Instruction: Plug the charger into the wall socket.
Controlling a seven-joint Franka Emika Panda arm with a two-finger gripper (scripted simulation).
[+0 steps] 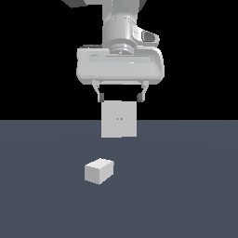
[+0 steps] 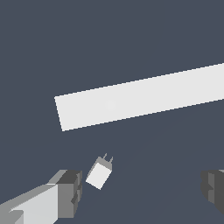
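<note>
Gripper [image 1: 120, 97] hangs high with fingers spread wide, grasping nothing. Small white box-shaped charger [image 1: 99, 170] sits on the dark grey floor [image 1: 186, 186], apart from the flat upright white wall socket [image 1: 119, 120] behind it.

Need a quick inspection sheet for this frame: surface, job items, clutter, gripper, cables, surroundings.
Surface: flat grey-blue floor, bare apart from the job's things.
Charger: small white block lying on the floor, ungrasped; two prongs visible in the wrist view.
Wall socket: upright white panel, two small dots at centre, beyond the charger.
Clutter: nothing seen.
Gripper: open, empty, raised above the floor.
Cables: nothing seen.
Surroundings: black background, nothing else.
</note>
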